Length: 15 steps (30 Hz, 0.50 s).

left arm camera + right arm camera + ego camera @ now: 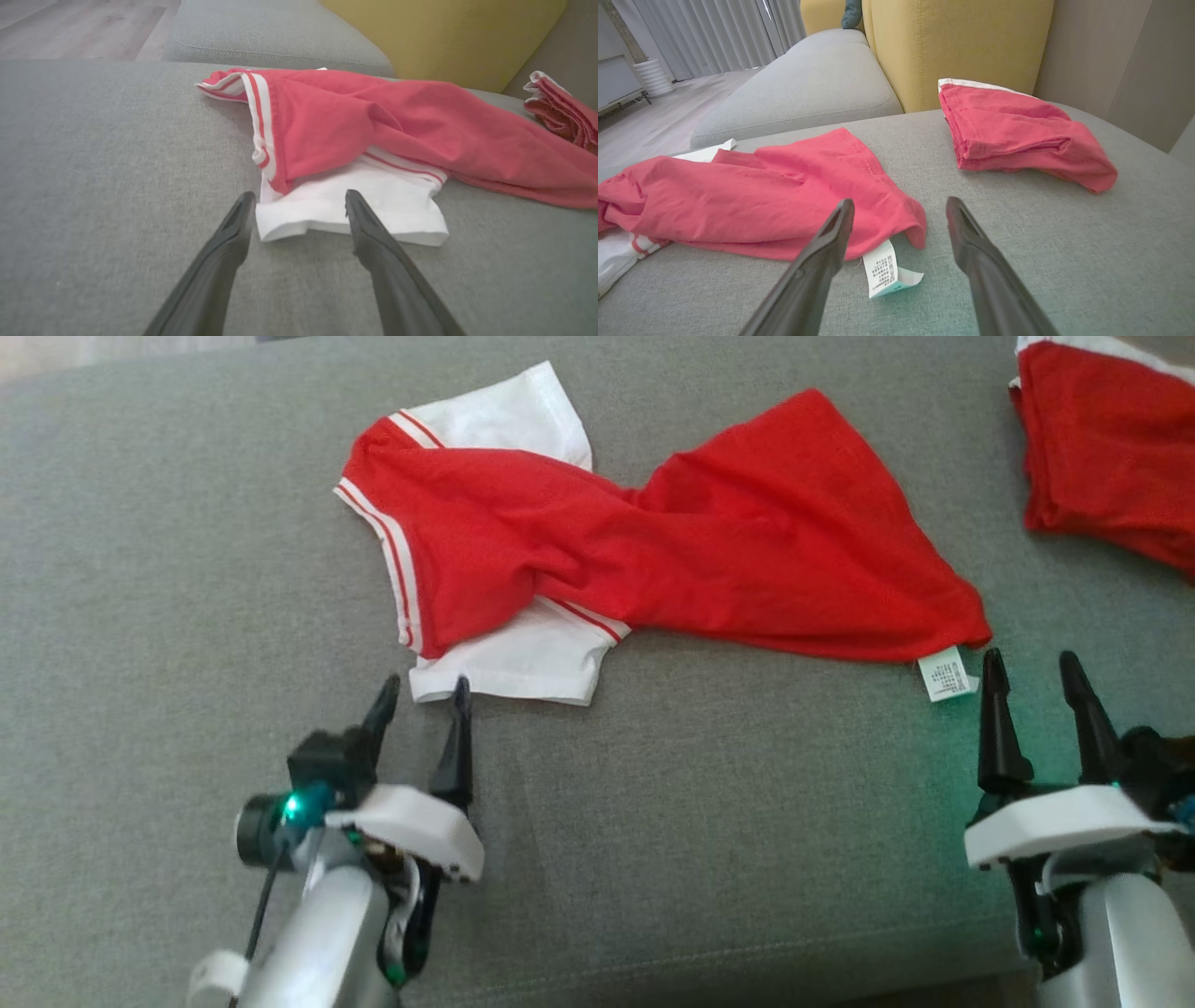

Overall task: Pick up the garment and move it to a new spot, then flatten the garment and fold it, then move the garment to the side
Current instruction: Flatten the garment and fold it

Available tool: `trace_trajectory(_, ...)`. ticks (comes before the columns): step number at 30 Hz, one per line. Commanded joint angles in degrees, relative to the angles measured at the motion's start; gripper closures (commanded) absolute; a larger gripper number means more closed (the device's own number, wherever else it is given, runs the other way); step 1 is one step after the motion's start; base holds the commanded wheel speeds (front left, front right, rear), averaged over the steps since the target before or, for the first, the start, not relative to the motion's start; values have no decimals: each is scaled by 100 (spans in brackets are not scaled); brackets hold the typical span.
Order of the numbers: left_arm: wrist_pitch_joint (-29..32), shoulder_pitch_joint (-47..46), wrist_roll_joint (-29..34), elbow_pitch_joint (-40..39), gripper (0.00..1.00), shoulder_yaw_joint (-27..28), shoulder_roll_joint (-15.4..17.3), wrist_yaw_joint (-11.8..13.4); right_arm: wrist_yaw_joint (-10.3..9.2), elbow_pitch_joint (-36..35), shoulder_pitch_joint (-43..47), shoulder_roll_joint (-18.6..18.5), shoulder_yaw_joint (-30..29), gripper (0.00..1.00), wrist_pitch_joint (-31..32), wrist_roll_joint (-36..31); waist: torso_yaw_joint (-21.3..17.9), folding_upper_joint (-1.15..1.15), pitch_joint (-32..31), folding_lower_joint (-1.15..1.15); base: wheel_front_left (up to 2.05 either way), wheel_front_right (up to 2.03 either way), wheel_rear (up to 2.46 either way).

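Two pairs of jaws, both spread wide and holding nothing. Ahead of them the garment [672,551], red with white sleeves, twisted at the middle, flat on the grey sofa cushion [140,616]. Long axis side to side across the head view: collar end toward the left jaws, hem toward the right. White sleeve [345,210] just ahead of the left fingertips [460,700]. Hem corner [906,219] and care label [882,268] just ahead of the right jaws, slightly to their left. Each end nearest its own arm, so likely a two-armed pull to untwist and flatten. Well apart at the far right, a second folded red garment [1017,135].
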Motion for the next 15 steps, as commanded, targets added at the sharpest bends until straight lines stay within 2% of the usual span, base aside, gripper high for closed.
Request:
trace_trajectory(1,-70,-306,28,-22,0,194,24,3,37,-224,-243,-27,162,0,-77,36,-37,0,61,0,0,0,0)
trace_trajectory(7,-70,-612,99,519,0,246,40,-21,37,-212,-346,-27,220,0,-134,84,-124,0,164,0,0,0,0)
trace_trajectory(8,-70,-648,95,600,9,258,40,-25,37,-206,-358,-27,224,0,-146,93,-136,0,174,0,0,0,0)
trace_trajectory(9,-70,-684,92,668,27,269,39,-29,37,-200,-367,-27,228,0,-157,102,-147,0,183,0,0,0,0)
trace_trajectory(10,-70,-714,89,720,52,280,39,-37,37,-193,-374,-27,229,0,-168,110,-156,0,191,0,0,0,0)
trace_trajectory(12,-70,-757,83,785,71,296,37,-53,37,-180,-388,-27,230,0,-195,131,-170,0,204,0,0,0,0)
trace_trajectory(14,-70,-785,76,781,100,310,35,-79,37,-166,-398,-27,214,0,-219,138,-173,0,210,0,0,0,0)
trace_trajectory(15,-70,-789,74,754,100,316,34,-94,37,-158,-402,-27,200,0,-229,137,-168,0,210,0,0,0,0)
